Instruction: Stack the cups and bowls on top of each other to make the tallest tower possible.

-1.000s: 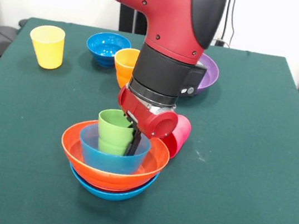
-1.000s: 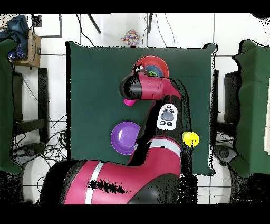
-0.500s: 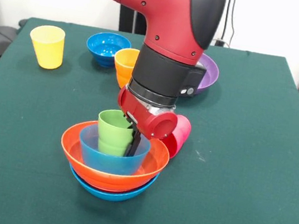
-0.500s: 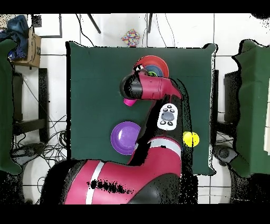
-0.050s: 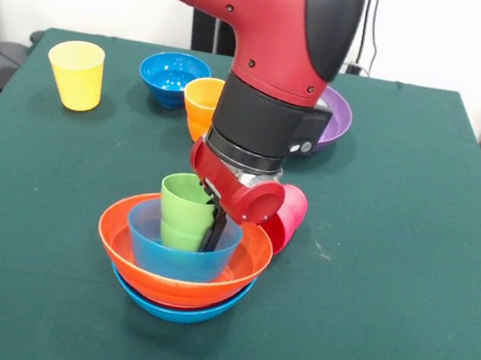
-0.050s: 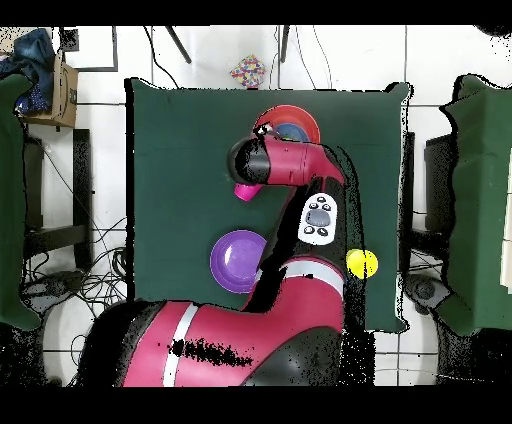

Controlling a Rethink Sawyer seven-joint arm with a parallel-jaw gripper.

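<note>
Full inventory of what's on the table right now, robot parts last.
Tower: 1, near middle; large light-blue bowl under large orange bowl, smaller light-blue bowl inside, green cup on top.
Green cup: 1, light green, in the smaller light-blue bowl.
Yellow cup: 1, upright, far left in the front view.
Orange cup: 1, upright, behind the tower, partly hidden by the arm.
Pink cup: 1, magenta, on its side right of the tower.
Dark-blue bowl: 1, far side, between yellow and orange cups.
Purple bowl: 1, large, far right behind the arm.
Table: 1, dark green cloth.
Arm: 1, red and black, over the tower.
Hand: 1, black, at the green cup's right side.
</note>
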